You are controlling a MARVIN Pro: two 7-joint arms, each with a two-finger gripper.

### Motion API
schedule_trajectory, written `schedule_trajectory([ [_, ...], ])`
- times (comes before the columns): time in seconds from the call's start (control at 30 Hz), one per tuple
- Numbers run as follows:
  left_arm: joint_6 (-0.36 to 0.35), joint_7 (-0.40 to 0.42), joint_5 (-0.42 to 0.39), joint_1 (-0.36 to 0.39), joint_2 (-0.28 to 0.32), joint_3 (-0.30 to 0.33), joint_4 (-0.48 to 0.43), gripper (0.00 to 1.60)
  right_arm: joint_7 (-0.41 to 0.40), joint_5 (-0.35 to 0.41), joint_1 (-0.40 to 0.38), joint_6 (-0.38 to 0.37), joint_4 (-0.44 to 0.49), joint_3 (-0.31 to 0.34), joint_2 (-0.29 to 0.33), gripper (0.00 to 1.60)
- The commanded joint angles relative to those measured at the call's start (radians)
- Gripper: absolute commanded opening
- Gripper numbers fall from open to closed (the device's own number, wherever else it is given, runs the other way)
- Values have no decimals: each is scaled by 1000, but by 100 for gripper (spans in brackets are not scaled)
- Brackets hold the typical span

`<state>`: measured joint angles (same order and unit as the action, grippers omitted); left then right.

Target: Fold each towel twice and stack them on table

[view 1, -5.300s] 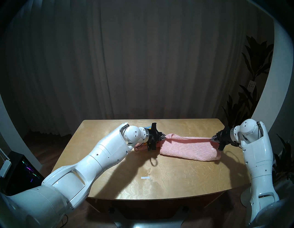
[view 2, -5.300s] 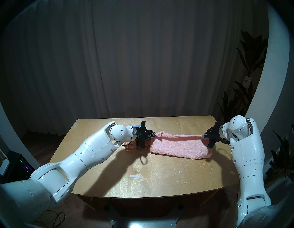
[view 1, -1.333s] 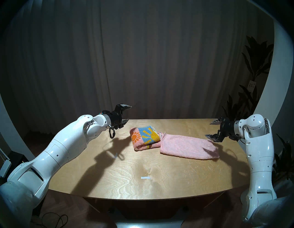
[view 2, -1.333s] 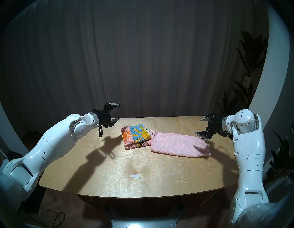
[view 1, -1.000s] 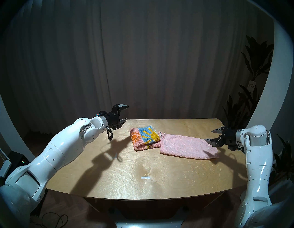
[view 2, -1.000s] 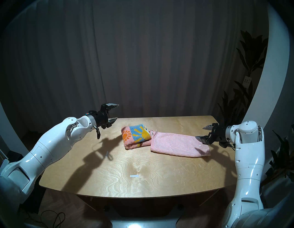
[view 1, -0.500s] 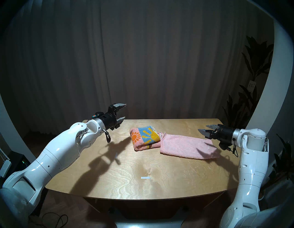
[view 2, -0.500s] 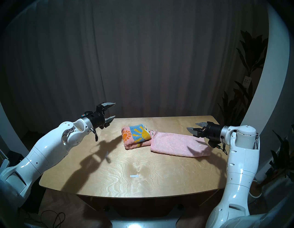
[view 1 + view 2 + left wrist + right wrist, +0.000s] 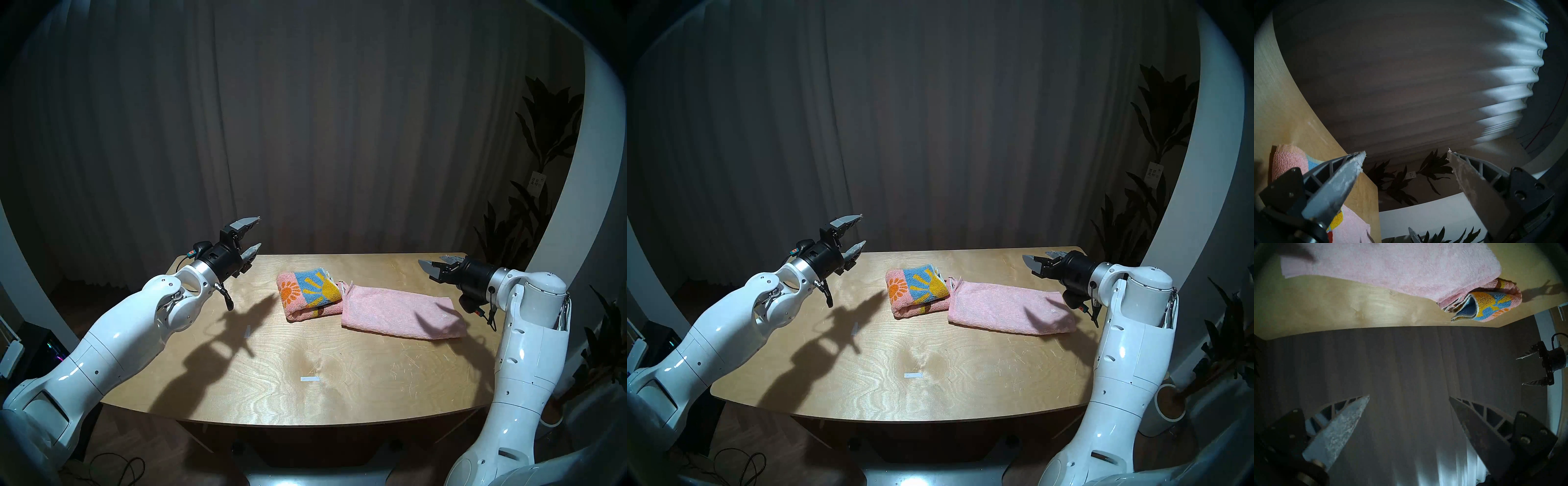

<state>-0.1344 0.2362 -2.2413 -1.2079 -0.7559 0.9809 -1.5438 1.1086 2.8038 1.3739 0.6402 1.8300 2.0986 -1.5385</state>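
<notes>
On the table (image 9: 339, 390), nearest the front edge, only a tape mark (image 9: 309, 379) lies on bare wood; a second mark (image 9: 247, 332) sits farther in, left of the towels. Past these, mid-table, the pink towel (image 9: 400, 314) lies as a long strip, apparently folded once, its left end touching the sunflower towel (image 9: 310, 292), which sits as a compact thick bundle that looks folded twice. Right wrist view shows the sunflower bundle's layered open edges facing the far table edge, pink end butted against it. Left gripper (image 9: 252, 234) hangs above the far-left corner of the table, well apart from both towels, jaws wide and holding nothing. Right gripper (image 9: 437, 264) hovers above the far-right part of the table, beyond the pink strip's right end, jaws likewise spread wide and empty. Handling judgement: terry cloth, light, soft, limp; no stiffness, so any unsupported span will sag and layers may slide apart. Not slippery, not fragile; the pile should give the pads good purchase. Best hold for the second fold: pinch the right-end corners of the pink strip through all layers and carry them over to the left end. For stacking, grip the finished bundle at its closed fold, not the loose edges.
</notes>
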Motion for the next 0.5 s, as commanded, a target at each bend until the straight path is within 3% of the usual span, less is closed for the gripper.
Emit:
schedule_trajectory([
  [0.0,26,44,9,-12,3,19,-27,160,-52,-141,61,-117,122,-140,53,160],
  [0.33,42,47,21,-25,6,17,-31,160,-125,-370,125,-247,124,-242,158,160],
  [0.37,48,49,25,-28,7,17,-32,160,-148,-432,136,-285,126,-265,193,160],
  [0.47,48,48,25,-28,7,16,-32,160,-153,-442,135,-290,123,-261,202,160],
])
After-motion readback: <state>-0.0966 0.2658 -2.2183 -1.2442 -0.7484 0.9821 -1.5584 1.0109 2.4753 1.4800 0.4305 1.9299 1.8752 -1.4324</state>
